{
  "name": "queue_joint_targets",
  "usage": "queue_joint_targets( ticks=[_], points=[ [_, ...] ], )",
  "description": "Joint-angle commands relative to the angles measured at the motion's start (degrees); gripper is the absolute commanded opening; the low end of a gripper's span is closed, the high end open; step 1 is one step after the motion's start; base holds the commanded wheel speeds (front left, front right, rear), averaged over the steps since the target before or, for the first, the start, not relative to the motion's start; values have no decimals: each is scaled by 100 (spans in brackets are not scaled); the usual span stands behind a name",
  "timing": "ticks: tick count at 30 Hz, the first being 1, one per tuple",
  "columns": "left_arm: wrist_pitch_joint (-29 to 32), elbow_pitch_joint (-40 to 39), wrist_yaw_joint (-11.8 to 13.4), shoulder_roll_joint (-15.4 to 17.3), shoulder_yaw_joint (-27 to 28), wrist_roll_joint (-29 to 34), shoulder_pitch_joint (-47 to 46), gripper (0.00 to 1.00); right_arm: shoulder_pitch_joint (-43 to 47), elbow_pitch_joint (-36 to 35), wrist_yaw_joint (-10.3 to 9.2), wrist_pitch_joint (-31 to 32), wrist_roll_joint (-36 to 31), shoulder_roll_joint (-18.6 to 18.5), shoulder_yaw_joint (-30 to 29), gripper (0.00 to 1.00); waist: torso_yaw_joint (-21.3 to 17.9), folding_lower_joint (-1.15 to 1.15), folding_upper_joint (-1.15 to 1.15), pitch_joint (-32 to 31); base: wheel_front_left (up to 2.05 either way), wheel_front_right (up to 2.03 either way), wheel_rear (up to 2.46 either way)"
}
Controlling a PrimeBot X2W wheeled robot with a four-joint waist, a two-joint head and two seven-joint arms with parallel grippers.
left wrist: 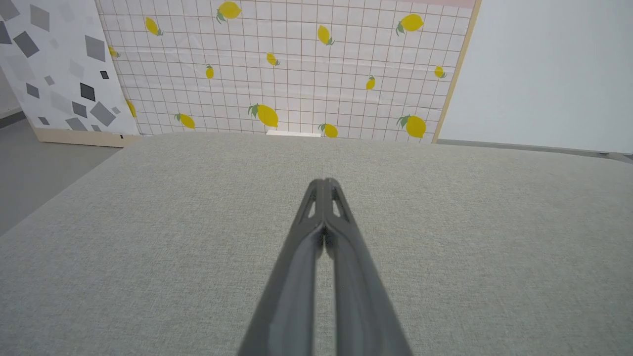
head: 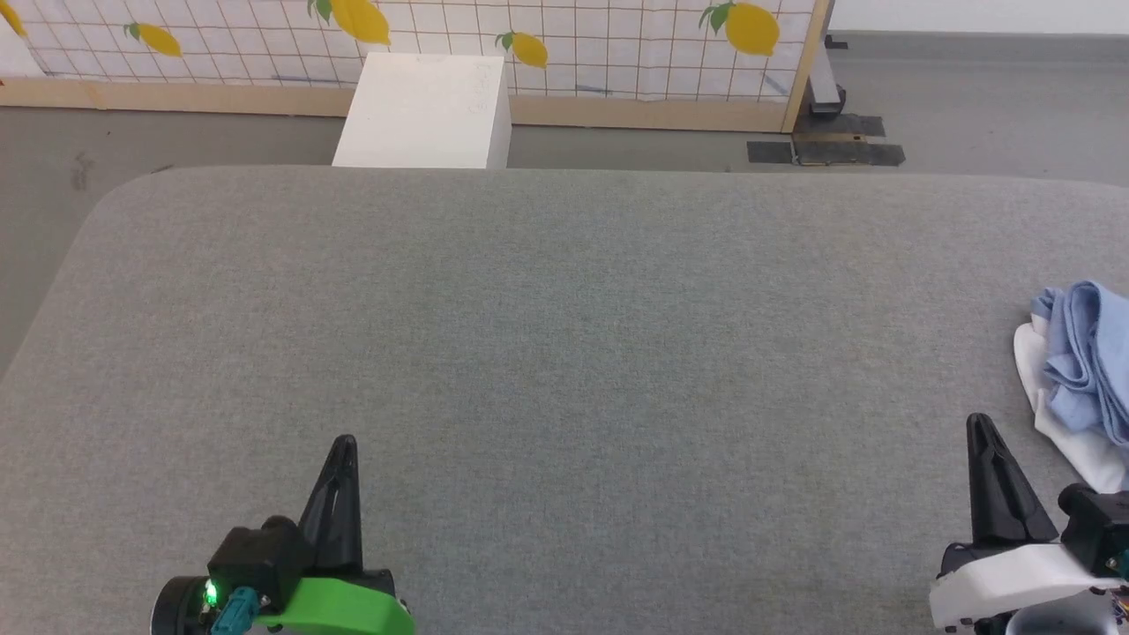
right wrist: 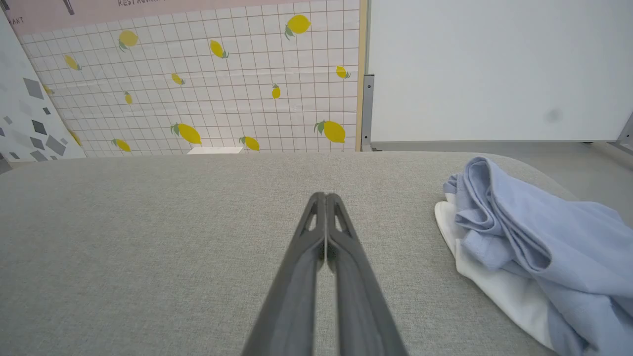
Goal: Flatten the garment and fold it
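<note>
Both my grippers are closed, fingertips pressed together, nothing in either. Left gripper (head: pixel 344 444) (left wrist: pixel 324 184) sits over the grey fabric-covered table (head: pixel 564 309) near its front edge, left of centre. Right gripper (head: pixel 979 423) (right wrist: pixel 325 196) is near the table's front-right corner.

The light blue crumpled polo shirt (head: pixel 1087 353) (right wrist: pixel 539 232) lies bunched at the table's right edge, just beyond and outboard of the right gripper, not touching it. It is cut off by the head view's border. White fabric shows under it; can't tell if that's part of the shirt or a 2nd piece.

Risks, my call:
- The heap is so close to the table's right edge that a sideways tug could drag it off.
- A pinch into the folds could catch several layers at once, or the white fabric too.
- The fingers must open first, or they just shove the pile.

Orientation: no collar, buttons or hem readable, so I can't tell which way it points. The heap's long axis seems to run front-to-back along the table's right edge.
</note>
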Motion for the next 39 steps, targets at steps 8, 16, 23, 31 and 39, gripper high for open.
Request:
queue_joint_targets(
  ticks=[8, 16, 23, 31, 39],
  points=[
    [104, 22, -108, -113, 133, 190, -48, 0, -46, -21, -1, 86, -52, 1, 83, 0, -21, 0, 0, -25, 0, 0, 0],
    [197, 36, -174, -188, 234, 311, -78, 0, -73, -34, -1, 143, -87, 2, 141, 0, -41, 0, 0, -47, 0, 0, 0],
    [281, 49, -235, -256, 325, 422, -105, 0, -98, -46, -2, 195, -119, 3, 194, 0, -59, 0, 0, -68, 0, 0, 0],
    [374, 63, -302, -330, 426, 543, -135, 0, -126, -59, -2, 253, -155, 3, 252, 0, -78, 0, 0, -91, 0, 0, 0],
    [464, 76, -367, -403, 523, 661, -164, 0, -153, -72, -3, 308, -189, 4, 308, 0, -97, 0, 0, -113, 0, 0, 0]
  ],
)
